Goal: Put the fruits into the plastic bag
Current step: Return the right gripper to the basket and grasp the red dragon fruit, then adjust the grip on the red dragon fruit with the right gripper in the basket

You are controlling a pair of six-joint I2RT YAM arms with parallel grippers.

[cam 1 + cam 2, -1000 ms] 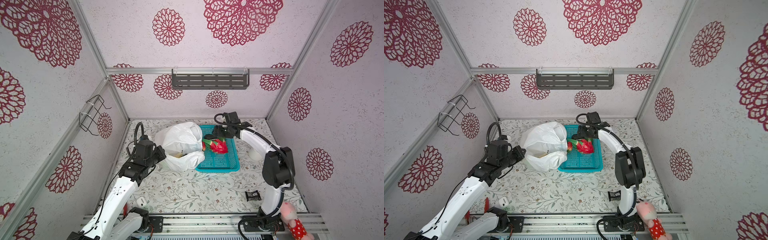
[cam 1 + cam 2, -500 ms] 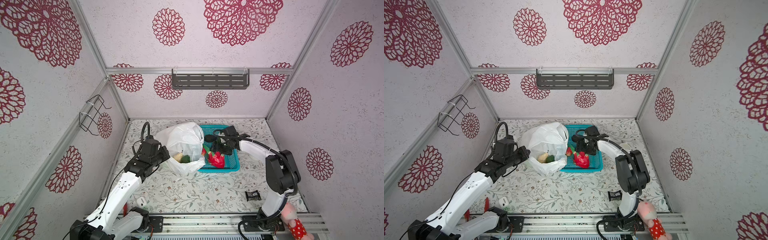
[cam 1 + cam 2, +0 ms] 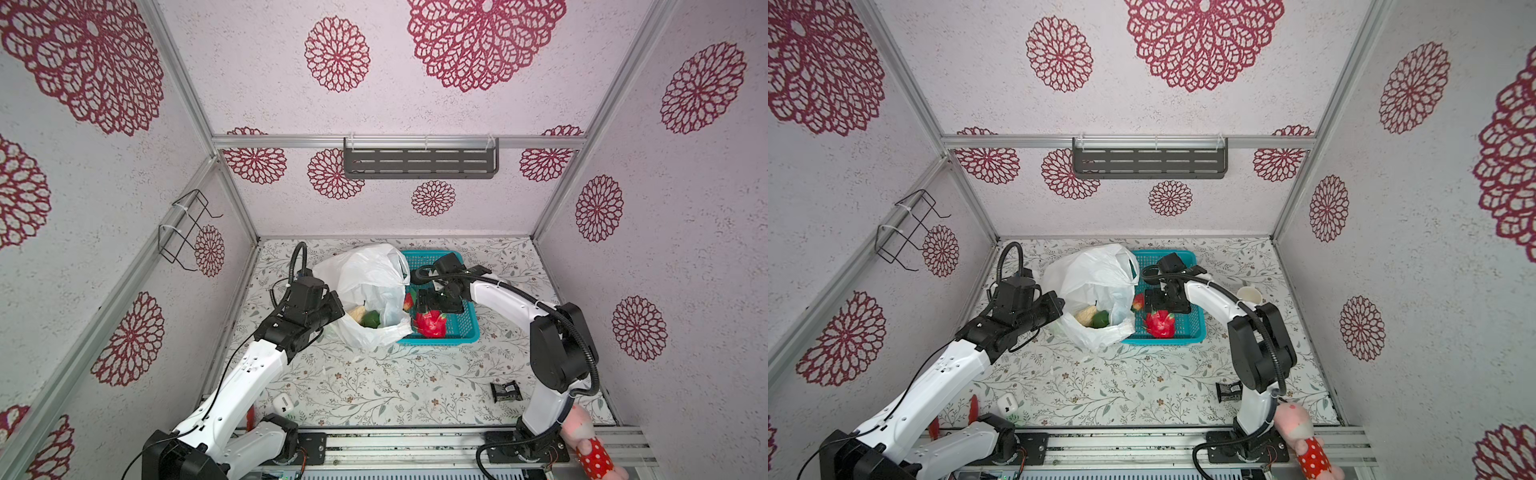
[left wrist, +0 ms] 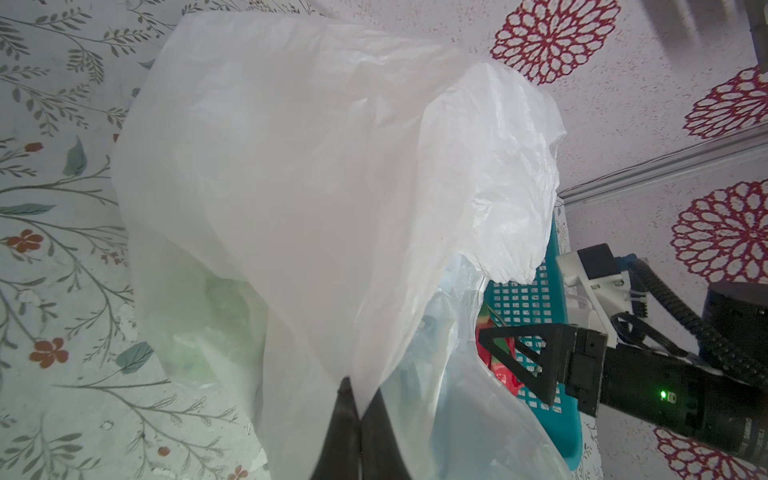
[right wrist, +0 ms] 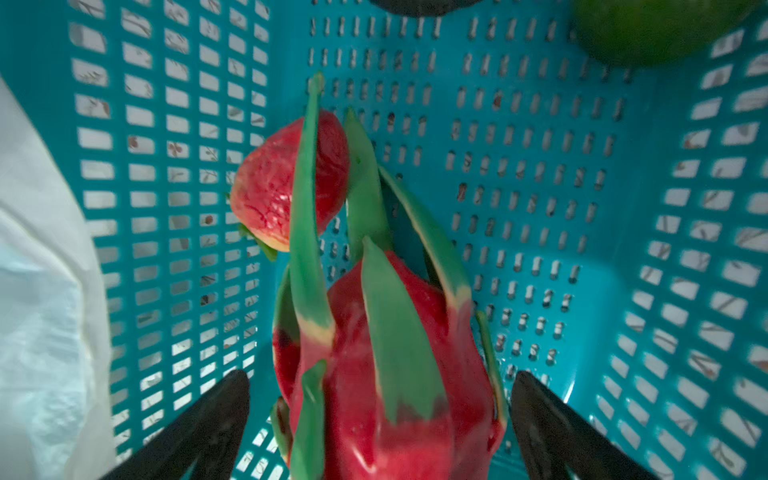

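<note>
The left hand (image 4: 361, 392) is pinched closed on a fold of the plastic bag (image 3: 365, 270), holding up the side nearest it, and the bag's mouth stands open upward. Inside the bag lie a pale pear (image 3: 358, 314) and a green oval fruit (image 3: 371, 319), touching each other.

The right hand (image 5: 374, 415) is spread wide inside the teal basket (image 3: 467, 328). It has one finger on each side of the dragon fruit (image 3: 430, 324), with a gap showing on both sides, so it grips nothing. The dragon fruit lies on the basket floor near its front-left corner. The small red-yellow fruit (image 5: 286, 183) sits just beyond its green tips, against the basket wall that faces the bag. A second green fruit (image 5: 656, 29) and a dark fruit (image 5: 424, 5) lie farther along the basket floor, both only partly in view.

Bag and basket stand side by side, touching, toward the far edge of the counter (image 3: 374, 386), with the bag on the left.
</note>
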